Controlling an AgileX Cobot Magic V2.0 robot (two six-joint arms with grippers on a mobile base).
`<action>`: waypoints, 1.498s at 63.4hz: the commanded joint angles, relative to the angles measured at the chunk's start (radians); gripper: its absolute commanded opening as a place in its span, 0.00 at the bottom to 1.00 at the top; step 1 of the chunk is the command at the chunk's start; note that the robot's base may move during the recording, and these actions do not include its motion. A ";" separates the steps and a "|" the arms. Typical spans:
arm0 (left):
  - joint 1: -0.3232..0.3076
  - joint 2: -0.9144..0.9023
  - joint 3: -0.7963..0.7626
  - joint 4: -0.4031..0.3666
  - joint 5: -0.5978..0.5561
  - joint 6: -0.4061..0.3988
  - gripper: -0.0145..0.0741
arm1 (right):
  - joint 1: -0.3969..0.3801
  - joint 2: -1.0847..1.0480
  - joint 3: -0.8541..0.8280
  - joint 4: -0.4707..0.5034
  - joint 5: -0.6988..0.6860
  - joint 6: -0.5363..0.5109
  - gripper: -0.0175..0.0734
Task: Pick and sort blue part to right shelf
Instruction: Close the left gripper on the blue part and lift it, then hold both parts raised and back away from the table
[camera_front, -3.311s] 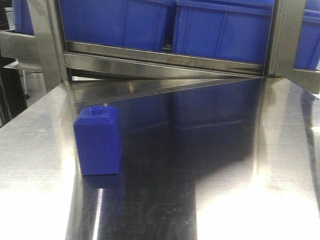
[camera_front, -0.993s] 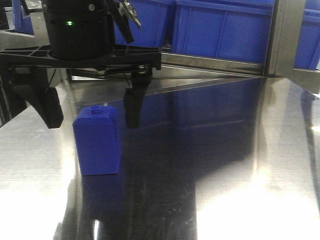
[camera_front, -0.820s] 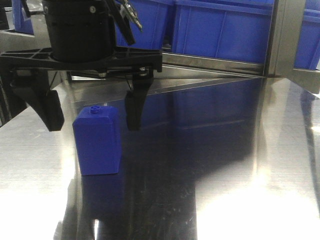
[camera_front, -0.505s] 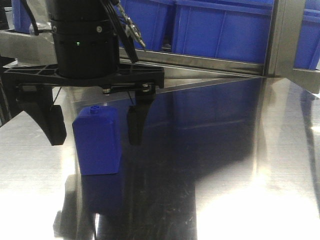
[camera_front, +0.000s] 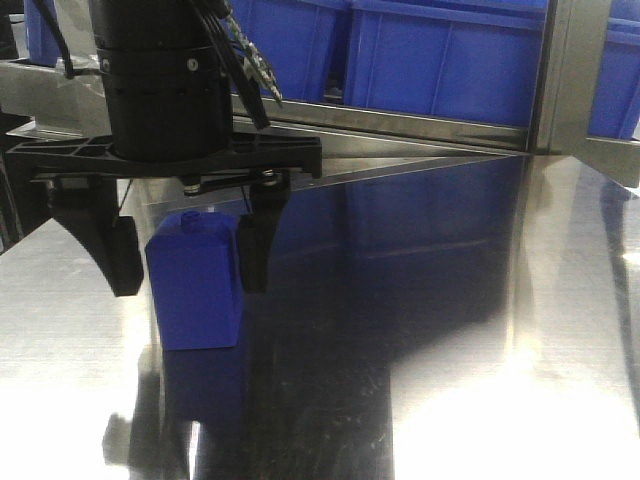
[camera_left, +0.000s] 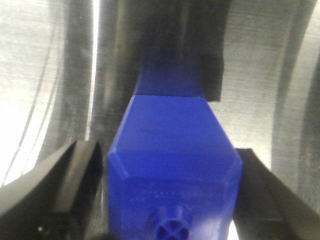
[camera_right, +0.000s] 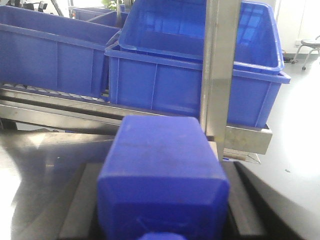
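My right gripper (camera_right: 162, 200) is shut on the blue part (camera_right: 160, 165), whose cap end points at the wrist camera. It is held well above the steel table, facing the right shelf (camera_right: 75, 112). This gripper is outside the front view. A second blue block (camera_front: 195, 285) with sloped shoulders and a small round knob stands upright on the table. My left gripper (camera_front: 187, 287) is down around it, open, one finger on each side. In the left wrist view the block (camera_left: 172, 165) fills the gap; the right finger touches it, the left shows a thin gap.
Large blue bins (camera_right: 190, 85) sit side by side on the shelf behind its front rail (camera_front: 330, 125). A steel upright post (camera_right: 218, 75) stands directly ahead of the right gripper and also shows at the right of the front view (camera_front: 570, 70). The steel tabletop (camera_front: 450, 330) is reflective.
The left gripper came into view from above, lowered around the standing block, and its fingers narrowed toward the block's sides. The block has not moved.
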 joint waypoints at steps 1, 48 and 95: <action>0.001 -0.046 -0.027 -0.002 0.000 0.001 0.66 | -0.006 0.006 -0.029 0.002 -0.089 -0.009 0.59; -0.003 -0.148 -0.027 -0.089 -0.005 0.377 0.60 | -0.006 0.006 -0.029 0.002 -0.089 -0.009 0.59; 0.092 -0.677 0.619 -0.385 -0.925 1.086 0.60 | -0.006 0.006 -0.029 0.002 -0.089 -0.009 0.59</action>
